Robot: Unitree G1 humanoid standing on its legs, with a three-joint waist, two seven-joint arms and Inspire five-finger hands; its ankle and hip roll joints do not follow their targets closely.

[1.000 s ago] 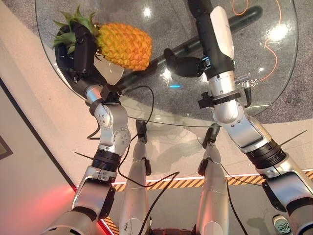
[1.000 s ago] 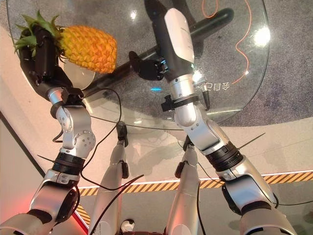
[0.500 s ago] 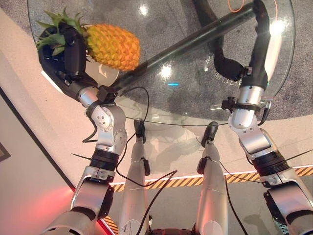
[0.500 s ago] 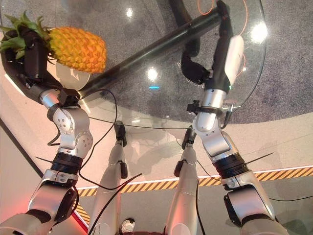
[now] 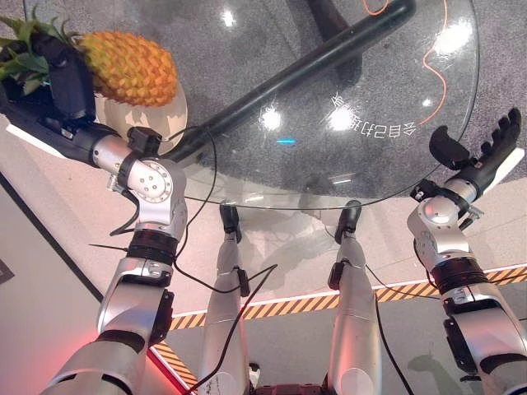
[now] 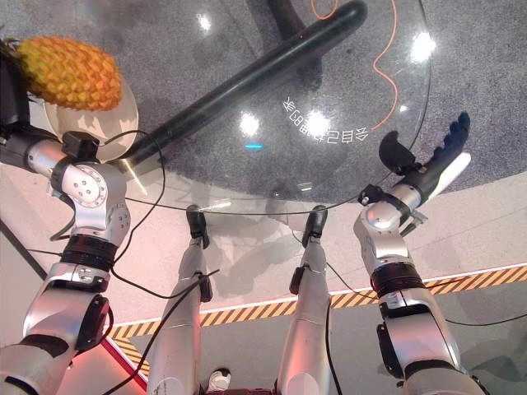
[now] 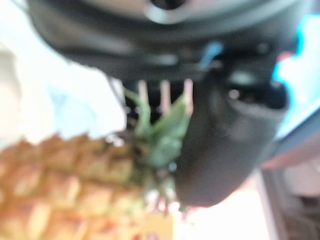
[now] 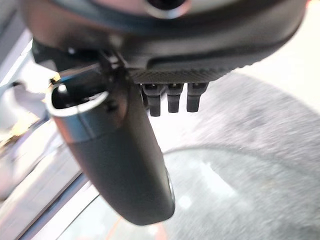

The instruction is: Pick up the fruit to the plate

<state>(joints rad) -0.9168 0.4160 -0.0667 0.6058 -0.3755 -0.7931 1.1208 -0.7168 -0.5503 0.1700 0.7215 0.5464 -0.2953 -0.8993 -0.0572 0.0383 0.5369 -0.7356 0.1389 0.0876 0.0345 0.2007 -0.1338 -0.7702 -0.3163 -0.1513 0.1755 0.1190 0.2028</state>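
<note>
A: What is the biggest thing in front of the robot?

B: A round clear glass tabletop [image 5: 395,156], with a thick black tube [image 5: 305,70] running slantwise beneath it and grey speckled floor showing through. A thin orange cable [image 5: 435,45] curls on that floor at the far right.

A: And the fruit?

B: 1 yellow-orange pineapple with a green leafy crown [image 5: 128,66] is held on its side at the table's far left edge. Its body is over a pale round plate [image 5: 169,111] whose rim peeks out below and beside it. The fruit hangs above the plate and does not rest on it.

A: Which hand has it?

B: The dark left hand [image 5: 62,78]. Its fingers are curled round the crown end, where leaves meet fruit, and the green leaves stick out past the hand toward the left. In the left wrist view the thumb [image 7: 225,145] sits against the leaves [image 7: 160,135], with the scaly skin just beside it.

A: What about the other one?

B: The dark right hand [image 5: 486,152] is at the table's right edge, well apart from the pineapple. Its fingers are straight and side by side, the thumb [image 5: 445,144] standing off from them, and it holds nothing.
</note>
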